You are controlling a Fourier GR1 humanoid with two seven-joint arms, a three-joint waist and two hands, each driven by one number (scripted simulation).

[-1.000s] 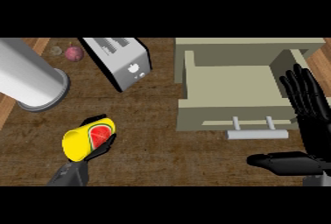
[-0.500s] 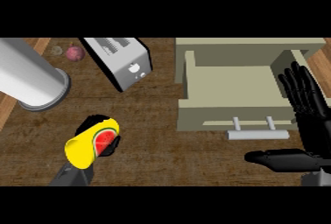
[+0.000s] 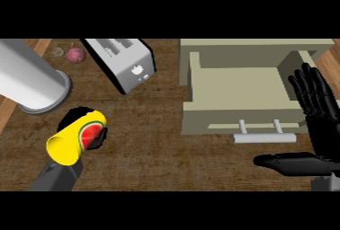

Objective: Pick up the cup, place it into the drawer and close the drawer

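The counter is a dark brown wood-grain counter top (image 3: pixel 153 148), with a paler wooden strip showing at the far left and far right edges of the view.

The yellow cup with a red watermelon picture on its side (image 3: pixel 74 137) is held in the left hand (image 3: pixel 86 130), whose black fingers curl round the cup's upper end and partly hide it. The cup lies tilted, its long axis running from the lower left up to the upper right; which end is the mouth is hard to tell from here. No writing can be read on it, only the watermelon slice.

Up and left of the left hand stands a large shiny metal cylinder (image 3: pixel 30 83). Above that hand and a little right is a silver two-slot toaster (image 3: pixel 123 60), set at a slant, with a small pale mark on its side that cannot be read. Beyond the cylinder, near the top edge, lie a small purplish-red round vegetable (image 3: pixel 76 54) and a smaller brownish one (image 3: pixel 58 52).

The right hand (image 3: pixel 317 108) rests open at the right edge, fingers straight and apart, thumb stretched out to the left. Just left of it is the beige open drawer (image 3: pixel 235 87) with its silver bar handle (image 3: pixel 264 138), the handle lying just above the thumb.
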